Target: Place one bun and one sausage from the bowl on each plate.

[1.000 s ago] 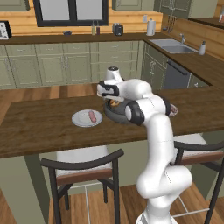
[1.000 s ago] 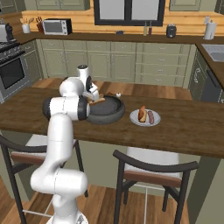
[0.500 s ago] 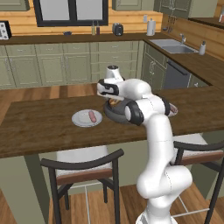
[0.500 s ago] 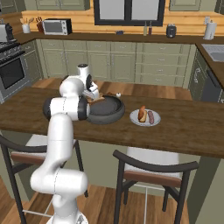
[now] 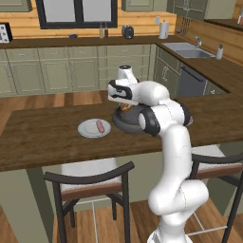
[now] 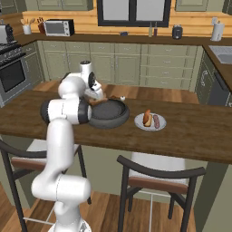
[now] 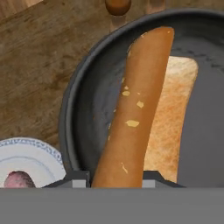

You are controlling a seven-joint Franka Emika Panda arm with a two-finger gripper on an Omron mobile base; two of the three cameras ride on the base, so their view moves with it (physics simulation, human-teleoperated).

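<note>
one long dark wooden counter (image 5: pixel 42 137) runs across the room in front of me, with two dark-framed stools (image 5: pixel 92 182) tucked under its near edge. behind it stand pale green cabinets (image 6: pixel 122 63) under a wooden worktop, a dark-framed window (image 6: pixel 133 11) above them, a microwave (image 6: pixel 57 27) and a stove (image 6: pixel 11 72) off to one end, and a sink (image 5: pixel 187 50) on the side run.

on the counter sits the bowl (image 6: pixel 111 114), wide, dark and thick-rimmed, between the two plates. one plate (image 6: pixel 150 122) lies just beside the bowl and carries a bun and a sausage side by side. the other plate (image 5: pixel 94 128) lies near the bowl's opposite side, apart from it, with a single sausage (image 5: pixel 99 126) on it; from the hand camera its blue-edged rim (image 7: pixel 30 151) shows just outside the bowl wall (image 7: pixel 70 113).

the gripper (image 7: pixel 116 177) hangs over the bowl with its fingers (image 7: pixel 74 178) closed against a long golden-brown bun (image 7: pixel 135 109), one on each side of the bun's near end. the bun stretches away from the fingers over the bowl's floor, with its pale toasted other half alongside. a small brown round thing (image 7: pixel 118 6) sits on the wood just past the bowl's far rim; i cannot tell what it is.
</note>
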